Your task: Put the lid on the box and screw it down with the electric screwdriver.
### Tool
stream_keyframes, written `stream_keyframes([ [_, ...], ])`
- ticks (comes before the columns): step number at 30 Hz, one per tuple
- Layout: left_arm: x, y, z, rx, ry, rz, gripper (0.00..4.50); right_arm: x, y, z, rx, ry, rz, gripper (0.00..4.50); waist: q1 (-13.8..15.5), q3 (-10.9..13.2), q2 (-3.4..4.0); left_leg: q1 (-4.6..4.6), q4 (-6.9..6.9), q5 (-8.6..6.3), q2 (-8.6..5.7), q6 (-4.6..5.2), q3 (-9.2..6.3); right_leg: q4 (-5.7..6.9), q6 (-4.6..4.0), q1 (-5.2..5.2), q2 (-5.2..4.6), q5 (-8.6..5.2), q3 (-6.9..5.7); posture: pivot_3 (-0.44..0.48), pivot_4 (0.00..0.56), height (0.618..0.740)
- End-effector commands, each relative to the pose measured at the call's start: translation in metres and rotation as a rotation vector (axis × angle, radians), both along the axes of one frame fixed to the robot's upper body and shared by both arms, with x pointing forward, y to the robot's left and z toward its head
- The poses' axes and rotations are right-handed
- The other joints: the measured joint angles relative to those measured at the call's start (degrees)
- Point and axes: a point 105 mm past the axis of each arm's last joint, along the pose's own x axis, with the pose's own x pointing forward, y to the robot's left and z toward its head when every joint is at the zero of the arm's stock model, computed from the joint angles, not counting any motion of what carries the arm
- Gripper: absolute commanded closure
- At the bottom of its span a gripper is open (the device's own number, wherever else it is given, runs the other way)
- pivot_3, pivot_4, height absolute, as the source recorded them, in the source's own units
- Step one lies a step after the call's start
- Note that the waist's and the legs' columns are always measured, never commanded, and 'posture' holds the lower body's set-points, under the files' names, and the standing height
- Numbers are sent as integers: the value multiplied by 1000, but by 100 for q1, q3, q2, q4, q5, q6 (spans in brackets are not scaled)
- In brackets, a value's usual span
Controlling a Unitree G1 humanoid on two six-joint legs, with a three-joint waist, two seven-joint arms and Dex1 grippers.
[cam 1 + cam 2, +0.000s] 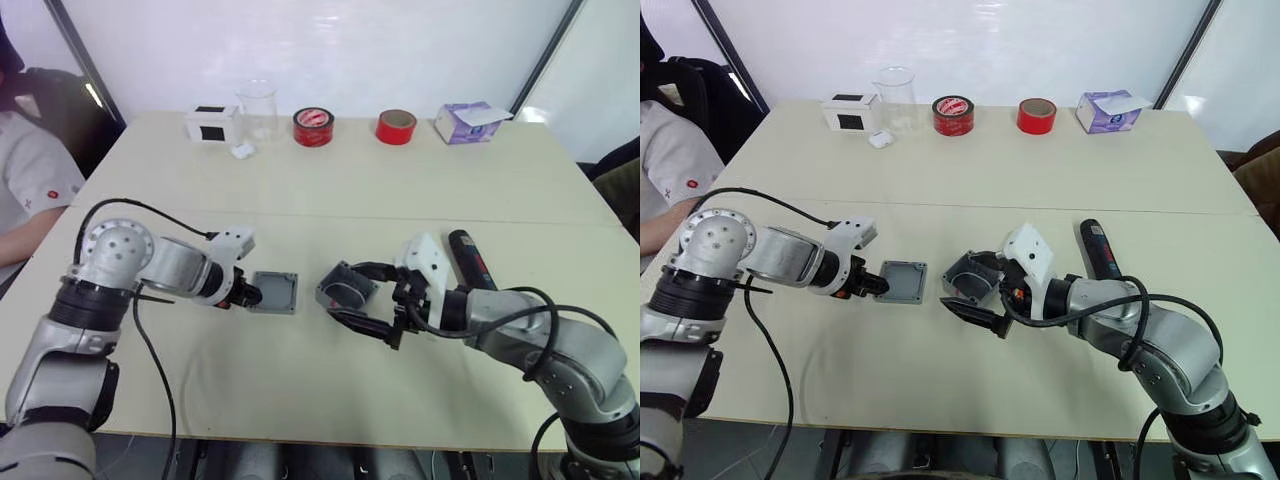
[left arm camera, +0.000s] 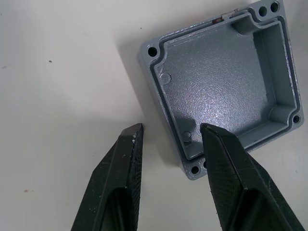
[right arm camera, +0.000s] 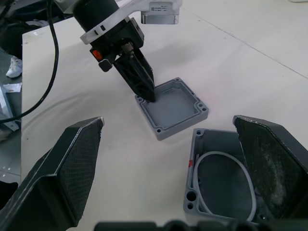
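Grey metal parts lie side by side near the middle of a pale table (image 1: pixel 400 190): the lid (image 1: pixel 274 291), hollow side up, and just to its right the deeper box (image 1: pixel 346 287), a white wire loop (image 3: pixel 226 185) coiled inside. The left gripper (image 2: pixel 168 134) sits low at the lid's near-left edge, fingers parted, one over the rim and one outside it. The right gripper (image 3: pixel 173 144) is spread wide, one finger beside the box, the other well clear of it. The electric screwdriver (image 1: pixel 470 257) lies on the table behind the right forearm. Two red tape rolls (image 1: pixel 313 127), a glass beaker (image 1: pixel 257 108) and a white box (image 1: pixel 212 124) line the far edge.
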Motion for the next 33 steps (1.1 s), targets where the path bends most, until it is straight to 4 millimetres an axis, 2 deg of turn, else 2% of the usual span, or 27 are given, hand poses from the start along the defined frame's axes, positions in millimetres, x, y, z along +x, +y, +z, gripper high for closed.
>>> stream_keyframes([
  [1,-6,-7,-14,2,29,-10,3596,-5,-1,10,13,-42,13,0,21,-1,1,1,0,0,-2,0,0,0,0,2,-2,0,0,0,150,740],
  [3,-4,-9,-16,-5,21,2,4432,-5,-3,11,9,-40,11,0,75,-2,2,4,0,0,-4,-1,1,0,0,5,-3,0,1,0,150,740],
  [11,6,-10,-13,-43,-40,83,4432,-2,-11,15,9,-20,8,0,114,-10,12,20,0,0,-39,1,-6,0,0,29,-28,0,-1,0,150,740],
  [14,14,-8,0,-64,-119,115,4432,0,-14,19,43,-5,4,0,110,-9,11,42,0,-13,-49,24,-12,-4,0,59,-36,0,-6,0,150,740],
  [15,18,-8,5,-73,-149,129,4432,2,-16,21,62,-1,-4,0,102,-8,10,51,0,-14,-51,25,-12,-5,-1,68,-37,-1,-6,0,150,740],
  [16,28,-5,20,-97,-226,153,4432,6,-18,28,104,-6,-20,0,97,-7,7,61,-1,-14,-51,25,-12,-8,-1,78,-37,-1,-6,0,150,740],
  [17,44,-5,51,-163,-395,163,4432,19,-22,39,167,-18,-73,0,92,-1,-2,68,-3,-15,-52,26,-12,-10,-2,84,-37,-1,-6,0,150,740],
  [19,60,-10,99,-247,-664,117,4432,38,-24,49,239,-17,-141,0,45,9,-17,69,-7,-12,-50,21,-8,-9,-4,76,-31,-2,-6,0,150,740],
  [21,67,-17,122,-308,-815,70,4432,52,-20,52,266,9,-176,0,53,9,-16,70,-17,-3,-49,5,-7,-8,-18,72,-29,-10,-6,0,150,740],
  [23,70,-25,132,-351,-899,36,4432,66,-15,57,308,39,-204,0,70,6,-11,73,-40,11,-49,-19,-2,-22,-16,72,-30,-9,-6,0,150,740],
  [28,72,-46,136,-389,-1007,-56,4432,95,-11,81,420,80,-267,0,74,5,-9,70,-79,14,-50,-22,9,-68,2,70,-32,1,-4,0,150,740],
  [33,70,-60,138,-421,-1052,-116,4432,108,-16,96,476,107,-290,0,78,5,-9,24,-76,14,-50,-21,11,-67,4,31,-35,4,-5,0,150,740],
])
